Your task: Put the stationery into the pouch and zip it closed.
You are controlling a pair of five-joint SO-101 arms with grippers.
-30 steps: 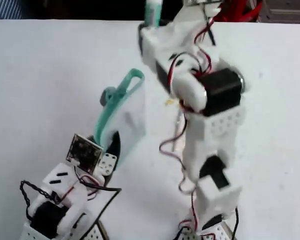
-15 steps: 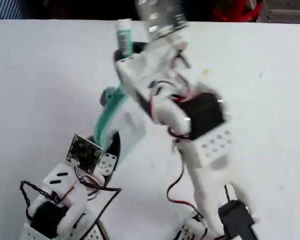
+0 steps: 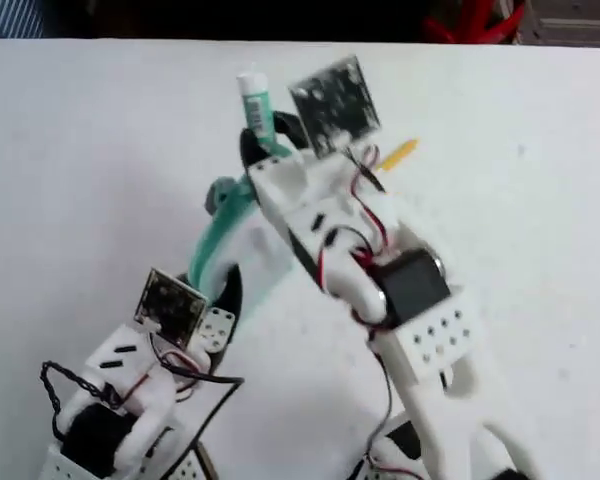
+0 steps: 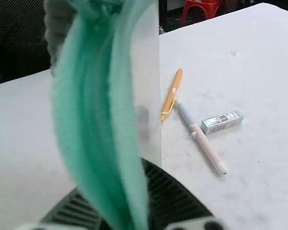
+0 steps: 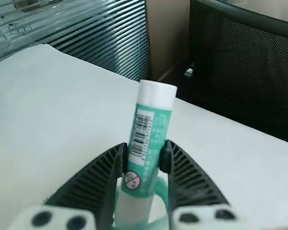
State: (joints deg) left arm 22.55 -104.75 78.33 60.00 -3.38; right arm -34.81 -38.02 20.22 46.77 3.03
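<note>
White desk (image 3: 80,130) runs under both arms. Window blinds (image 5: 86,28) and a dark mesh chair (image 5: 249,72) stand beyond its far edge.

1. Pouch (image 3: 223,225): clear walls, teal zipper. It stands on end near the middle of the desk, with its mouth uppermost and spread into a narrow slot. The left jaws are clamped on its lower end and hold it upright.

2. Glue stick (image 5: 149,139): white and teal, white end up. The right jaws are closed on its lower body and grip it near-vertical over the far end of the pouch mouth. The teal zipper edge shows just beneath them in the right wrist view.

3. Loose stationery: an orange pen (image 4: 171,95), a grey-and-pink pen (image 4: 201,140) and a small teal box (image 4: 222,122) lie close together on the desk near the pouch. None is inside it.

Likely faults from this position:
- The slot is narrow. A stick lowered off-centre would probably land on the zipper tape and tip out onto the desk.
- The pouch is held at one end only. Downward pressure could fold its soft wall or pull it out of the left jaws.
- An early release may leave the stick lodged across the mouth, which would block later zipping.
- The right arm (image 3: 380,290) hangs close over the pouch and could snag the zipper edge.
</note>
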